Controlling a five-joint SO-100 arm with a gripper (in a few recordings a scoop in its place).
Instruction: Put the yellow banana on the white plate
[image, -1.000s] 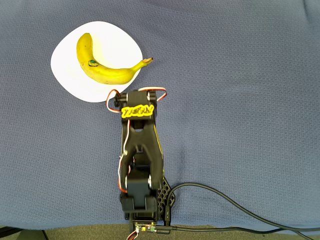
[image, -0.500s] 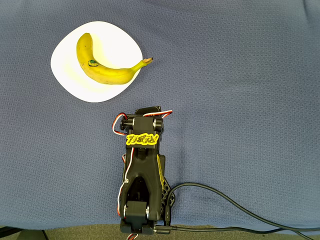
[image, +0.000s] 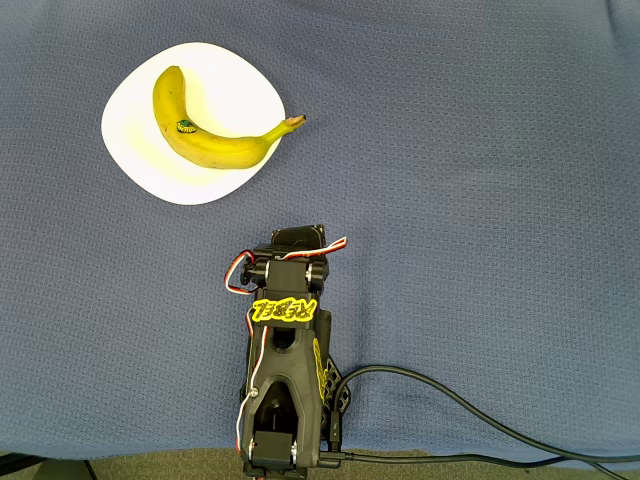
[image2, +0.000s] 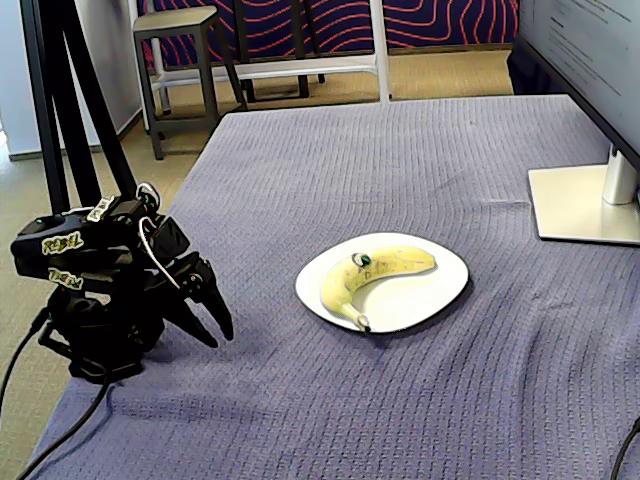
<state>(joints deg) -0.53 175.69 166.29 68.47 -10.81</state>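
Observation:
The yellow banana (image: 205, 140) (image2: 375, 275) lies on the white plate (image: 230, 80) (image2: 430, 290), curved, sticker up. Its brown stem tip pokes just past the plate's right rim in the overhead view. My black arm (image: 288, 330) is folded back near the table's front edge, well clear of the plate. In the fixed view my gripper (image2: 213, 325) points down at the cloth left of the plate, its fingers (image2: 222, 312) slightly apart and holding nothing. From overhead the fingers are hidden under the wrist.
Blue-grey cloth covers the table. A monitor stand (image2: 585, 205) sits at the right in the fixed view. A black cable (image: 450, 400) runs from the arm's base to the right. Black tripod legs (image2: 60, 100) and a stool (image2: 175, 40) stand beyond the table.
The arm has drawn back from the plate's edge toward its base and folded lower. Banana and plate have not moved.

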